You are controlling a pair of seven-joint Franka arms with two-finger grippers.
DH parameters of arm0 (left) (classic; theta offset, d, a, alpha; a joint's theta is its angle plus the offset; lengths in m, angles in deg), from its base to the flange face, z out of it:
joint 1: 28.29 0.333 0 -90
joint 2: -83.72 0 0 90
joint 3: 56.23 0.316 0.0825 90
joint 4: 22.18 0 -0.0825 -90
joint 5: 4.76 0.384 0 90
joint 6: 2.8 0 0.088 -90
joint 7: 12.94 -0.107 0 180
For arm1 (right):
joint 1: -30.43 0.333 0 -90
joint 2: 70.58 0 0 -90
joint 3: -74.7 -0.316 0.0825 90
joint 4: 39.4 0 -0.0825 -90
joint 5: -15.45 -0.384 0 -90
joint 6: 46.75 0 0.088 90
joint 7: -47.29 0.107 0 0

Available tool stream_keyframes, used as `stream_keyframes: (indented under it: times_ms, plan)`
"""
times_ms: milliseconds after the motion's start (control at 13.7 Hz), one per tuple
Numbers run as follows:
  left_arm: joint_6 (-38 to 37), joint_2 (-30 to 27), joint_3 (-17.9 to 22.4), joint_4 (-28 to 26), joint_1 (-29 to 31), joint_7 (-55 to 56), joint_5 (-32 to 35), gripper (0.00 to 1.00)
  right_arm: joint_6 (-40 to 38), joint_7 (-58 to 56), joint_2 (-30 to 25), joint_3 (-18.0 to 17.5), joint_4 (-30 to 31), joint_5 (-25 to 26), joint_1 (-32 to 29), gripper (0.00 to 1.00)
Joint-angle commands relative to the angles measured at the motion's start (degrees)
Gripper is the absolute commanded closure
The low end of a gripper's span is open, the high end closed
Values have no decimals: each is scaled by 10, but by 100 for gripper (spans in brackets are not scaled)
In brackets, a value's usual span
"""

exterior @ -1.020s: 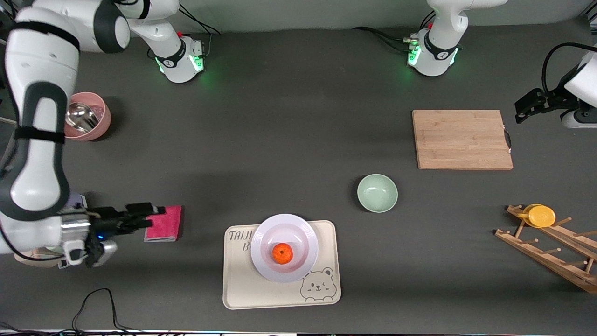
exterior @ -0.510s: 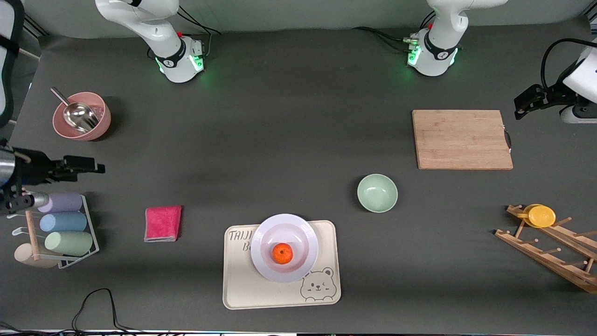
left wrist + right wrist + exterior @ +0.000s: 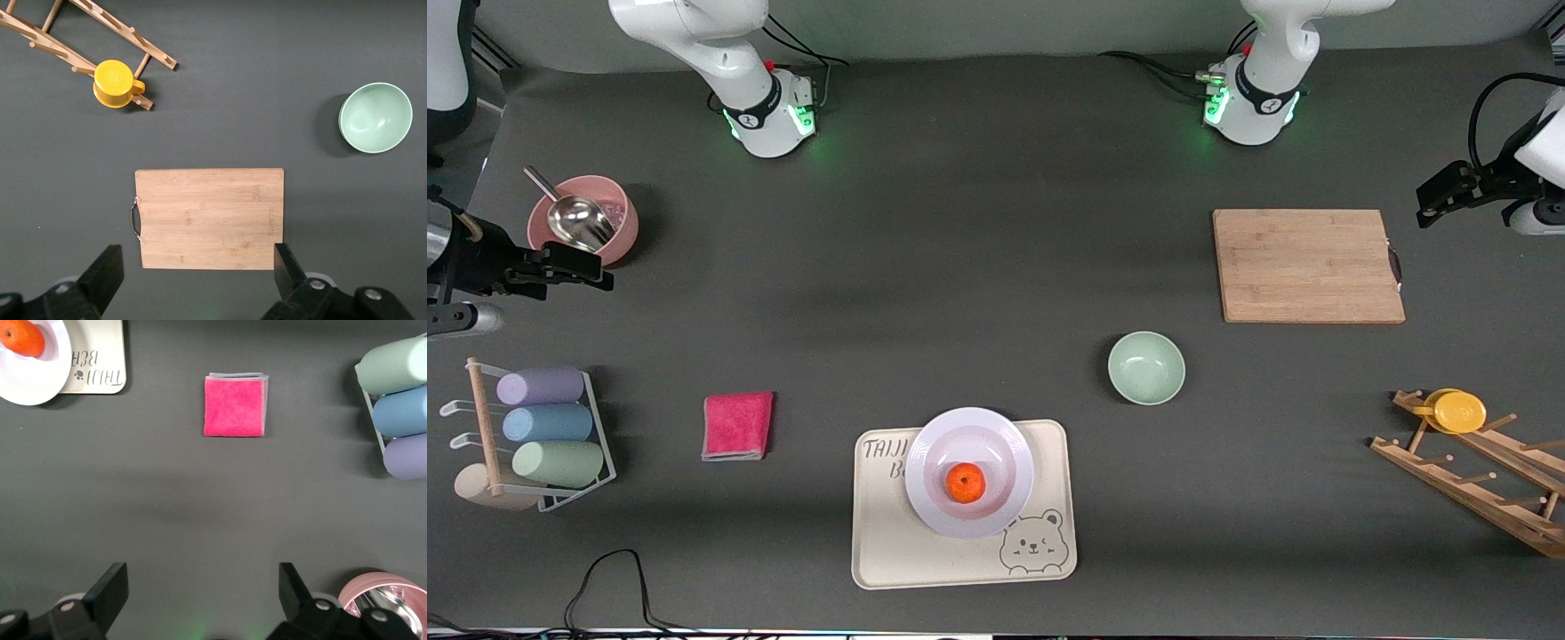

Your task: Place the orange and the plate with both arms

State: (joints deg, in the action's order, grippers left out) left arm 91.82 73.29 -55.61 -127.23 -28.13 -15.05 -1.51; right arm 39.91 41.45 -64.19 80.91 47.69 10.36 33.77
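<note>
The orange (image 3: 965, 483) lies in the middle of the white-lavender plate (image 3: 935, 515), which rests on the cream bear-print tray (image 3: 1049, 542) near the front camera. Both show in a corner of the right wrist view: the orange (image 3: 21, 336) and the plate (image 3: 37, 381). My right gripper (image 3: 587, 267) is open and empty, up in the air at the right arm's end of the table, beside the pink bowl. My left gripper (image 3: 1436, 194) is open and empty, up in the air at the left arm's end, beside the wooden cutting board (image 3: 1307, 265).
A pale green bowl (image 3: 1146, 367) stands between tray and cutting board. A pink cloth (image 3: 737, 425) lies beside the tray. A pink bowl with a metal scoop (image 3: 583, 220) and a rack of cups (image 3: 543, 425) are at the right arm's end. A wooden rack with a yellow cup (image 3: 1458, 412) is at the left arm's end.
My right arm has pulled away from the pink cloth and cup rack, up toward the pink bowl. My left gripper shifted slightly. Orange and plate have not moved.
</note>
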Motion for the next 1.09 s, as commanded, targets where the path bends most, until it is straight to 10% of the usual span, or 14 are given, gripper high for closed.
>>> stream_keyframes:
  times_ms: [0, 1020]
  plan:
    - [7, -13, 4, -10, -2, -4, -2, 0, 17, 30, -19, -11, 26, 36, -4, 0]
    - [6, -11, 12, -11, -2, -5, -10, 0, 32, 52, -16, -2, 21, 39, 12, 0]
